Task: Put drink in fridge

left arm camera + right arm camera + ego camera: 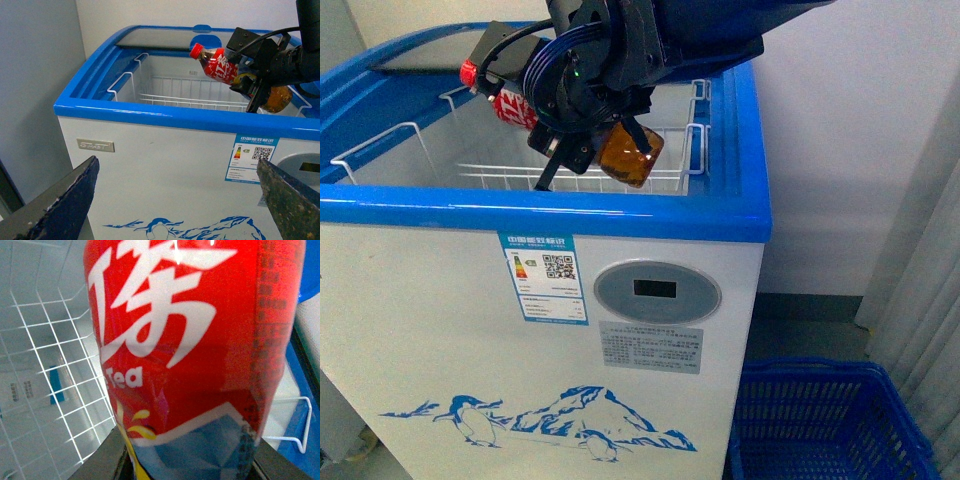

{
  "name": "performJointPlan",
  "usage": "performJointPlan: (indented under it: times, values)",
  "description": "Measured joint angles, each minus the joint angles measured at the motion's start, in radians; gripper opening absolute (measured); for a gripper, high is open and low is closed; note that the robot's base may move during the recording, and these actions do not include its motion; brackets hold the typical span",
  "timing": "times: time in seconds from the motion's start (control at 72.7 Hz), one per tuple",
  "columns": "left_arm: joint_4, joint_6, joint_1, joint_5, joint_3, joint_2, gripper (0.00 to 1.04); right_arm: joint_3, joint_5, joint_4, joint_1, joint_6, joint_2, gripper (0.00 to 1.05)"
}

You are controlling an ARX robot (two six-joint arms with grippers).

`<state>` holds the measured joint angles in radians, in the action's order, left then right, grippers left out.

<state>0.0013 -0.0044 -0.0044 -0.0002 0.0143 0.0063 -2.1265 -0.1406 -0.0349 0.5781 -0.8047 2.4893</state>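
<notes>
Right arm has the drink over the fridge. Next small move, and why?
Probably lower it: the right gripper holds the drink tilted, above the wire basket in the open fridge, not yet resting on anything.

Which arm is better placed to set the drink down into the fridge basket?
The right. Its gripper is shut on the drink, held tilted above the wire basket in the open fridge. The left gripper is open, empty, and outside the fridge's front.
</notes>
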Motion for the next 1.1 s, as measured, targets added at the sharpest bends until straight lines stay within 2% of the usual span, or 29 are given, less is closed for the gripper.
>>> performJointPlan:
  times: [0.371,0.523,0.66,0.839,1.1]
  values:
    - [0.0,0.0,0.0,0.0,0.0,0.0,0.97,0.006,0.0,0.012,0.0,0.001,0.0,0.37]
    - [0.0,0.0,0.0,0.0,0.0,0.0,0.97,0.006,0.01,0.009,-0.001,-0.001,0.0,0.76]
    - [0.0,0.0,0.0,0.0,0.0,0.0,0.97,0.005,0.003,0.018,-0.002,0.0,-0.001,0.98]
    - [0.0,0.0,0.0,0.0,0.0,0.0,0.97,0.003,-0.006,0.096,-0.002,0.041,-0.003,0.97]
    - [0.0,0.0,0.0,0.0,0.0,0.0,0.97,-0.006,-0.021,0.136,-0.018,0.245,-0.094,0.97]
